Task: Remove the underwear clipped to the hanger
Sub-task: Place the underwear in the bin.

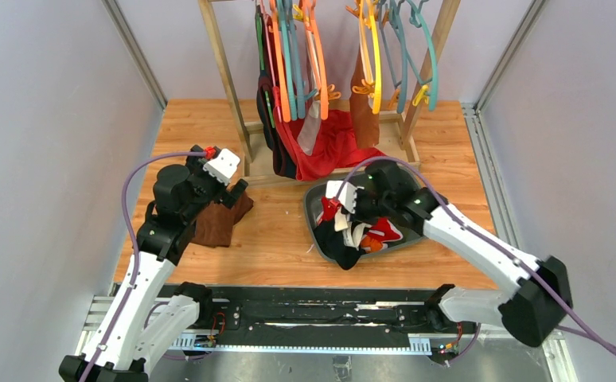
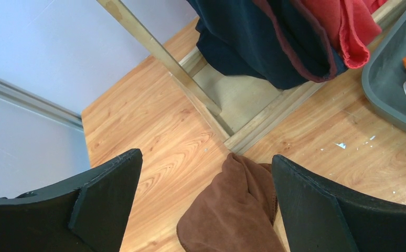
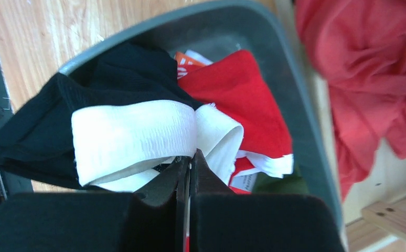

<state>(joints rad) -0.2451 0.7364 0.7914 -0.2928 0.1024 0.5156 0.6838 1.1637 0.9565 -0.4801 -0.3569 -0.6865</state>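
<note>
A grey tray [image 1: 312, 208] right of centre holds a pile of underwear: red briefs with white trim [image 3: 243, 89] and dark briefs with a white waistband [image 3: 132, 131], whose dark cloth [image 1: 338, 245] spills over the tray's near rim. My right gripper [image 3: 190, 155] is shut, its tips pinching the white waistband over the tray [image 3: 295, 105]. To the left, my left gripper [image 2: 206, 157] hangs wide open well above a brown cloth [image 2: 232, 215] on the table, not touching it. A pale grey-beige piece [image 1: 311, 129] hangs clipped to an orange hanger [image 1: 317, 56].
A wooden rack [image 1: 227, 79] at the back carries several coloured hangers. A dark garment [image 1: 267, 131], a large red cloth [image 1: 333, 147] and a brown piece [image 1: 364, 111] hang or drape on it. Grey walls close in both sides. The rack's base rail [image 2: 264, 123] lies just beyond the brown cloth.
</note>
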